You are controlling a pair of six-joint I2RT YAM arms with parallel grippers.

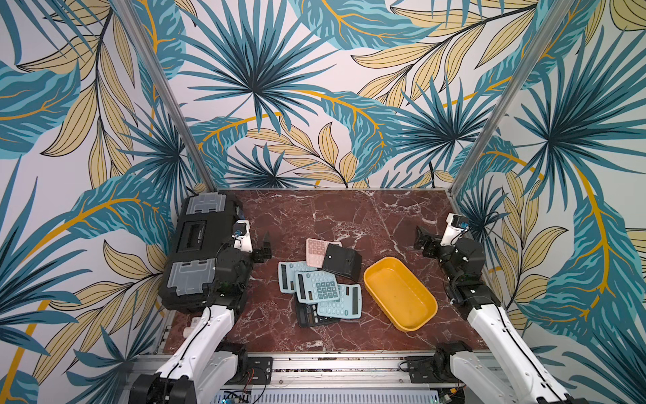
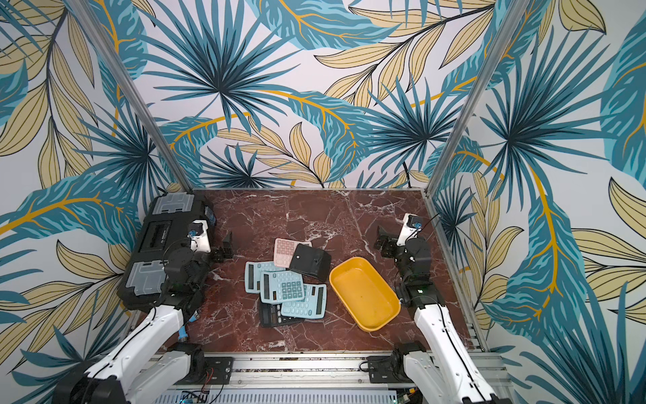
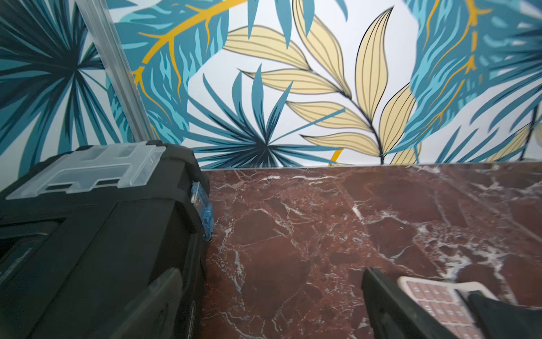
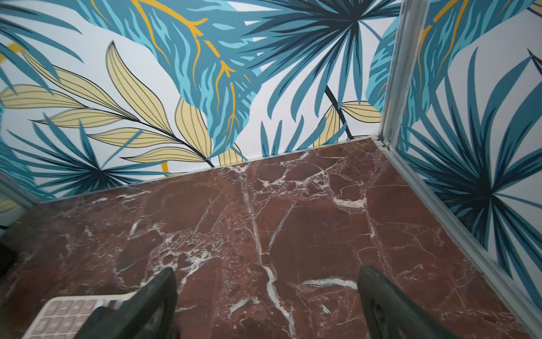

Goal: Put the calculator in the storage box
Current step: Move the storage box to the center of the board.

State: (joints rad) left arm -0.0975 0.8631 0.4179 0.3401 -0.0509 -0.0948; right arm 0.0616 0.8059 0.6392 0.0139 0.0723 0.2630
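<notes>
In both top views the yellow storage box (image 1: 412, 314) (image 2: 375, 314) lies empty and at a slant on the red marble tabletop (image 1: 349, 217), right of the frame's centre. Just left of it, in the middle of the frame, is a loose heap of calculators (image 1: 320, 286), all of them outside the box. Three light blue calculators (image 1: 316, 285) overlap one another. A black calculator (image 1: 307, 316) shows from under them at the lower edge of the heap, and a pink calculator (image 1: 314, 249) lies at its upper edge. A black object (image 1: 342, 262) rests tilted over the right part of the pink calculator, just beside the box's upper left corner; what it is I cannot tell.

The left gripper (image 1: 264, 247) is left of the heap, near the pink calculator, with its jaws spread wide and nothing between them. In the left wrist view its fingers (image 3: 387, 305) stand far apart over bare marble, with the pink keys close beside one of them. A large black toolbox (image 1: 195, 252) with clear lid compartments fills the left edge of the tabletop, next to the left arm.

The right gripper (image 1: 423, 239) is at the right of the frame, above the box in the picture and apart from it. It is also wide open and empty. In the right wrist view its fingers (image 4: 152, 299) frame bare marble, with part of the pink calculator beside one of them.
</notes>
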